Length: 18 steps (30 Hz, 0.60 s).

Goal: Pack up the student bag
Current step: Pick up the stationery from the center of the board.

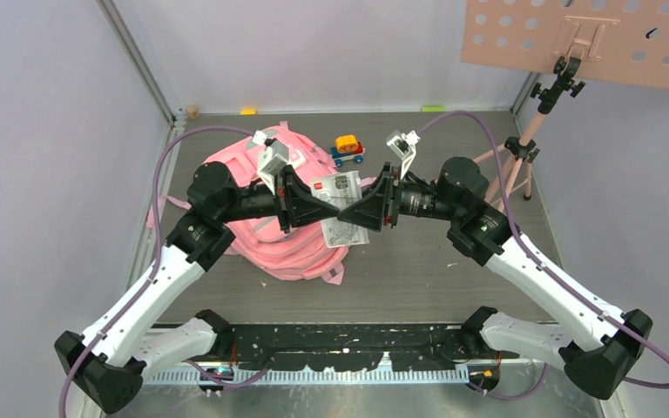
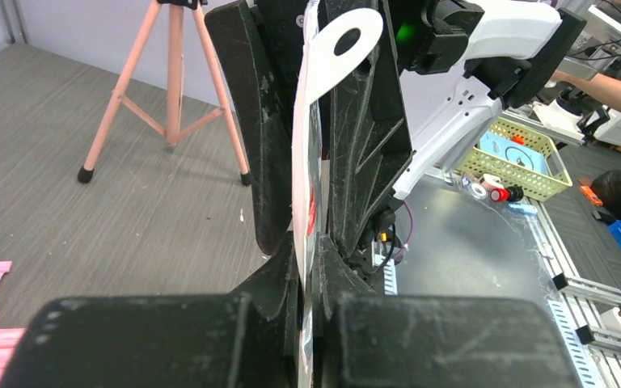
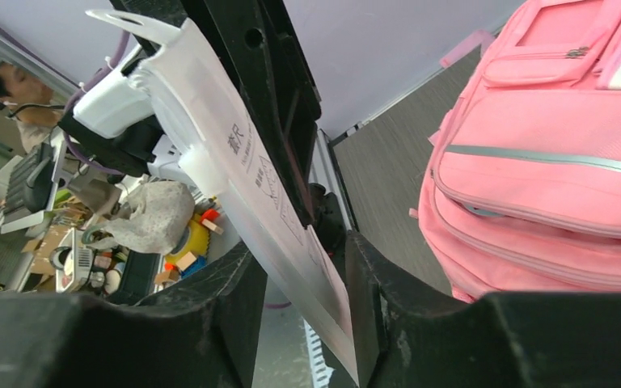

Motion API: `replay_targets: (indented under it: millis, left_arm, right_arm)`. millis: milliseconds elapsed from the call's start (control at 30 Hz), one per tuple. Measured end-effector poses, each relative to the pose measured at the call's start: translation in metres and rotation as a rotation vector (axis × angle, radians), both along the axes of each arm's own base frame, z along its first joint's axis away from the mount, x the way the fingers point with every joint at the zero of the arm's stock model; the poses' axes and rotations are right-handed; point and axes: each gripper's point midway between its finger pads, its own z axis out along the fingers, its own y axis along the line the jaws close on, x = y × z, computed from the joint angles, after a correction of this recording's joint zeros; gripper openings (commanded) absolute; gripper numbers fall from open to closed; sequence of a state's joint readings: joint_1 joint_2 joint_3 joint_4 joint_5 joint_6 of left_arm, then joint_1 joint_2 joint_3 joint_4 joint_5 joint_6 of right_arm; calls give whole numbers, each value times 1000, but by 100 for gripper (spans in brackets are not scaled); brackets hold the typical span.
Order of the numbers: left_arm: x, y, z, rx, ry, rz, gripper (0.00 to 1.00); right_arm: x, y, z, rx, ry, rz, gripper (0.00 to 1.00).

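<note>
While left gripper [image 1: 314, 205] pinches the flat white packet [image 1: 340, 193] tight and right gripper [image 1: 362, 210] straddles its far edge, clamp unclear, this looks like handover; student bag [image 1: 296, 252] lies under left gripper, so next probably needs right's firm grip.

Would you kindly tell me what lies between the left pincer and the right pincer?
A flat white packet spans from the left pincer to the right pincer, seen in the top view.
</note>
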<state>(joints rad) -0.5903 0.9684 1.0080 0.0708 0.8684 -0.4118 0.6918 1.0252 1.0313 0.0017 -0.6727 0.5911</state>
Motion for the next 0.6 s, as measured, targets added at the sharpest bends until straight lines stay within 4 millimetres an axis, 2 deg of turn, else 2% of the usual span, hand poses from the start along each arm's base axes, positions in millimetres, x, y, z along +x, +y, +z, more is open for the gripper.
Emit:
replay_targets:
  millis: [100, 133, 200, 233, 267, 367, 400, 467, 600]
  left_arm:
    - [2, 0, -1, 0, 1, 5, 0]
    - [2, 0, -1, 1, 4, 5, 0]
    - [2, 1, -2, 1, 14, 5, 0]
    - [2, 1, -3, 0, 30, 4, 5]
    - [2, 1, -3, 2, 42, 5, 15]
    - [7, 2, -8, 17, 49, 32, 58]
    - [12, 4, -11, 30, 39, 60, 67]
    - [30, 9, -23, 79, 24, 155, 75]
    - [52, 21, -48, 206, -8, 293, 80]
  right_arm:
    - [-1, 3, 1, 10, 5, 23, 26]
    - [-2, 4, 1, 13, 6, 32, 16]
    - [-4, 4, 1, 13, -1, 44, 4]
    - [-4, 4, 1, 12, -10, 47, 2]
    - [-4, 4, 1, 10, -21, 47, 1]
    - [1, 3, -5, -13, -27, 17, 0]
    - [4, 2, -8, -23, -15, -1, 0]
    - [8, 1, -17, -53, 22, -40, 0]
    - [31, -7, -38, -124, 82, -184, 0]
